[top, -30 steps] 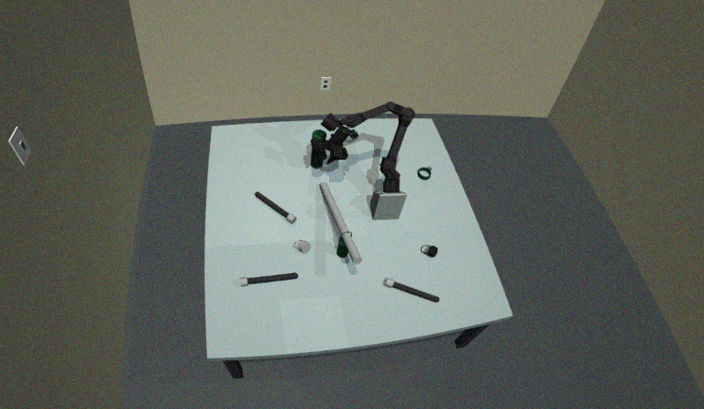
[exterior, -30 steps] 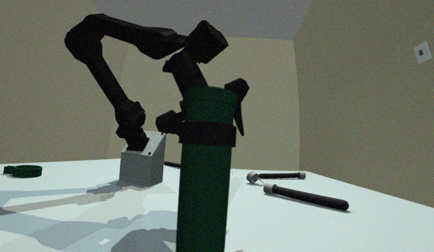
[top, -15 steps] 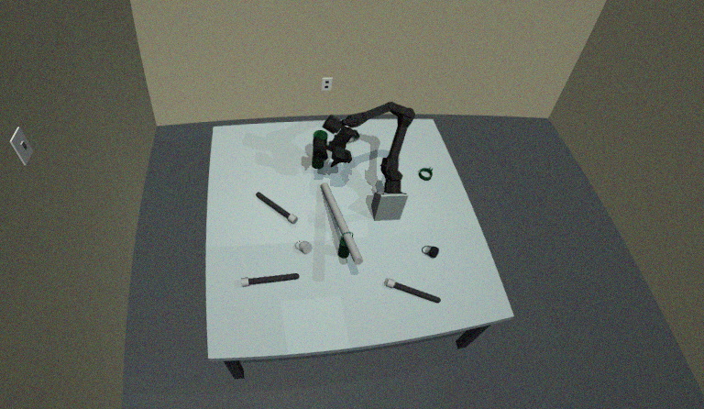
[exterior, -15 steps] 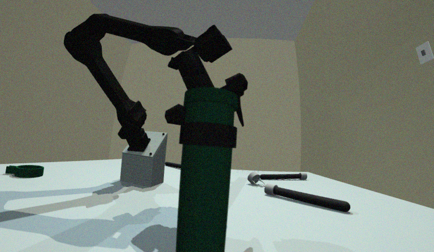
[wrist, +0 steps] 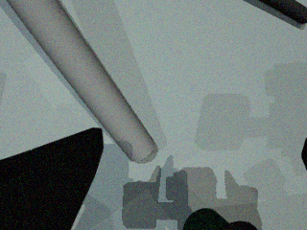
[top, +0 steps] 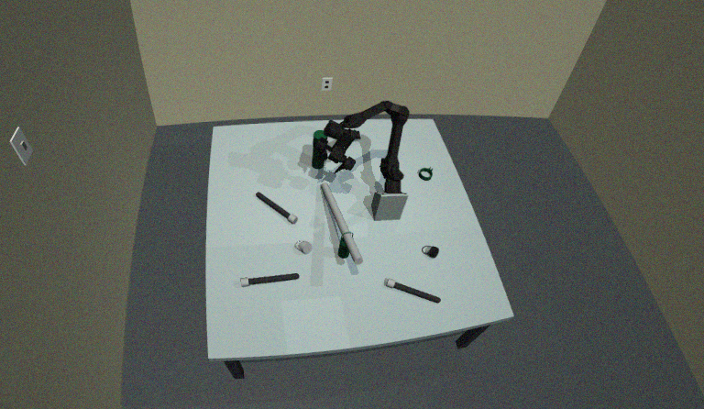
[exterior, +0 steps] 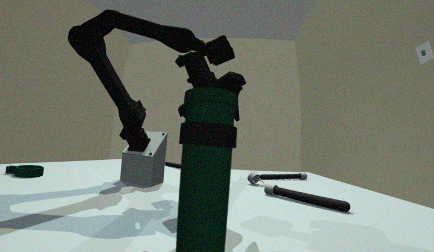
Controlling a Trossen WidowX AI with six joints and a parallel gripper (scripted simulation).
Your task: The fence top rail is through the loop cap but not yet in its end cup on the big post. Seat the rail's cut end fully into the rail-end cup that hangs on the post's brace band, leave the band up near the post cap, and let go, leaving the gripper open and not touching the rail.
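Observation:
The pale rail (top: 339,217) (wrist: 82,67) slopes through the loop cap on the short green post (top: 343,249). Its near end is bare in the wrist view, apart from the big green post (top: 315,156) (exterior: 204,188). The black brace band (exterior: 208,135) sits around that post, a little below its cap. The rail-end cup cannot be made out clearly; a dark rounded shape (wrist: 243,226) shows at the wrist view's bottom edge. My gripper (top: 331,167) (wrist: 203,143) is open and empty beside the post's upper part, clear of the rail. The post partly hides it in the exterior view.
Dark rods (top: 275,207) (top: 272,279) (top: 413,291) with white caps lie around. A white loop cap (top: 303,247) (exterior: 254,177), a black one (top: 431,251) and a green ring (top: 425,174) (exterior: 30,171) lie on the table. The arm's grey base (top: 389,207) (exterior: 135,169) stands right of the rail.

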